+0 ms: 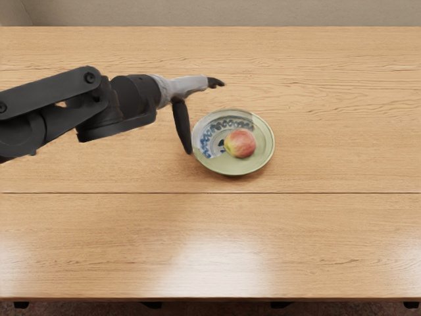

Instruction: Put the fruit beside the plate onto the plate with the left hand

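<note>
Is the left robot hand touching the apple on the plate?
Apart. The head view shows bare plate between the left robot hand and the apple.

A wooden table [210, 250] is shown, filling nearly the whole view. The top is made of light-brown planks, with the grain run left to right. One seam is seen across the middle and a fainter one farther back. Glare is caught on the near plank. The front edge is seen along the bottom, dark feet under it. One thing is set directly on the top: a round plate [265, 138], yellow-green, blue-patterned on its left inner side, placed right of centre, just behind the middle seam.
</note>
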Controlling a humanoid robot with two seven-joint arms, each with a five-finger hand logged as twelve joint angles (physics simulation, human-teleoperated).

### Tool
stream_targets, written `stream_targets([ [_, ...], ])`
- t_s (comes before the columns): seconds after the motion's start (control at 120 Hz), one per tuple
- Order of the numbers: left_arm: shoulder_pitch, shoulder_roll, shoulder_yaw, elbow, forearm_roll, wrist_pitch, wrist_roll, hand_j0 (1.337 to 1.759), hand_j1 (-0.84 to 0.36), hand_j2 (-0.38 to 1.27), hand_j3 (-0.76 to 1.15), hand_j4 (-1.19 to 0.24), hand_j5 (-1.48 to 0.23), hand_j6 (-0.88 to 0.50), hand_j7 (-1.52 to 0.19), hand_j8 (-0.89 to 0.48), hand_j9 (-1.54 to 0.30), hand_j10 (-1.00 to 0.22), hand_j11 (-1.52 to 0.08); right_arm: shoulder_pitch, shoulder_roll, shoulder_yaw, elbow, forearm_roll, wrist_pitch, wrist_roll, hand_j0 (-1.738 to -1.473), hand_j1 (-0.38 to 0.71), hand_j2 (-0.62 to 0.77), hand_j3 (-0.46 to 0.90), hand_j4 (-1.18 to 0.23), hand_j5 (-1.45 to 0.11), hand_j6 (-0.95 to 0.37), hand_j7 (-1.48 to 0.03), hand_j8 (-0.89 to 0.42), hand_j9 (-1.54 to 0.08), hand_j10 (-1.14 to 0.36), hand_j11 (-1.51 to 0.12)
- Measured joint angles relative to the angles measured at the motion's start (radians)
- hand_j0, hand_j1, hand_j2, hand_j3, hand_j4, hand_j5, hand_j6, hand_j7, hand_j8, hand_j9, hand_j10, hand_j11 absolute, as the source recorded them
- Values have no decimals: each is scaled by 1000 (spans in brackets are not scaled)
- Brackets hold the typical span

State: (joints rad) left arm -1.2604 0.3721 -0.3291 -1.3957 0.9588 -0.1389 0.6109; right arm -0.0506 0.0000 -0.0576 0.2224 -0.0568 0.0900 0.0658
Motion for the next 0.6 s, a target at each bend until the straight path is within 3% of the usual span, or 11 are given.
stream_targets([
  [0.225,21,250,-176,-41,-514,-329,0,1658,331,6,0,-17,-25,-13,-25,-13,-26,-18,-26,0,0,0,0,0,0,0,-1658,-331,-3,0,-15,-20,-15,-20,-15,-20,-15,-20],
  [0.275,101,286,-203,-43,-605,-383,0,1658,334,5,0,-13,-20,-11,-20,-10,-21,-14,-21,0,0,-1,0,0,0,0,-1658,-331,-3,0,-15,-20,-15,-20,-15,-20,-15,-20],
  [0.333,157,323,-253,-45,-670,-422,0,1658,337,4,0,-11,-16,-9,-16,-9,-16,-12,-16,0,0,0,0,0,0,0,-1658,-331,-3,0,-15,-20,-15,-20,-15,-20,-15,-20],
  [0.4,173,365,-289,-52,-725,-445,0,1658,340,3,0,-9,-12,-8,-12,-7,-13,-9,-13,0,0,0,0,0,0,-1,-1658,-331,-3,0,-15,-20,-15,-20,-15,-20,-15,-20],
  [0.533,206,564,-318,-81,-833,-465,0,1658,343,2,0,-6,-8,-5,-8,-5,-8,-6,-8,0,0,-1,0,0,0,0,-1658,-331,-3,0,-15,-20,-15,-20,-15,-20,-15,-20],
  [0.6,215,584,-321,-88,-860,-468,0,1658,344,2,0,-5,-7,-5,-7,-4,-7,-5,-7,0,0,-1,0,0,0,0,-1658,-331,-3,0,-15,-19,-15,-20,-15,-20,-15,-20],
])
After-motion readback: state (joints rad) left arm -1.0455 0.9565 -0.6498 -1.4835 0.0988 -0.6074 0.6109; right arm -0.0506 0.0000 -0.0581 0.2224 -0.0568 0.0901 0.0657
